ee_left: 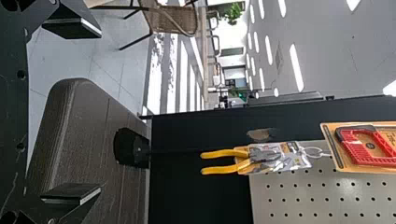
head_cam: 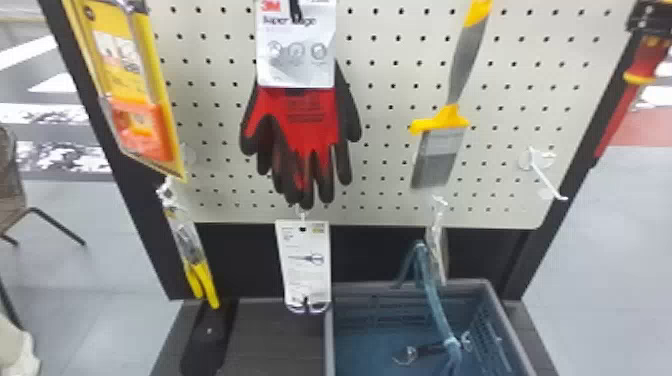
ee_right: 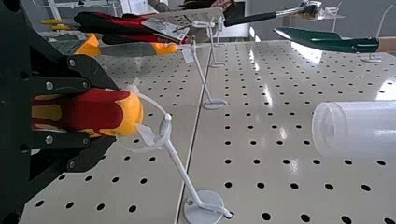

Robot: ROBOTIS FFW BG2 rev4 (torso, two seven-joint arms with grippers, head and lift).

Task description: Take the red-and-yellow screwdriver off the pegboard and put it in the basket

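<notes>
The right gripper (head_cam: 650, 24) is in the head view's far right corner, beside the upright edge of the pegboard (head_cam: 387, 197), its fingers pinching the handle of the red-and-yellow screwdriver (head_cam: 646, 62). The screwdriver's red shaft slants downward and to the left. In the right wrist view, the handle sits between the two fingers, and a thin loop (ee_right: 152, 149) at its yellow end is around the tip of a white hook (ee_right: 180, 168) on the board.

The left gripper (ee_left: 100, 111) has its fingers spread wide with nothing between them, near the left part of the table (ee_left: 86, 126).

The basket (head_cam: 410, 287) stands on the right part of the table, in front of the board. Inside it lies a black-handled tool (head_cam: 432, 350); a blue-green thing (head_cam: 430, 285), which I cannot identify, reaches down into it. On the board, red-and-black gloves (head_cam: 312, 120) hang in the middle, a scraper (head_cam: 442, 145) to their right, and yellow-handled pliers (head_cam: 202, 280) low on the left.
</notes>
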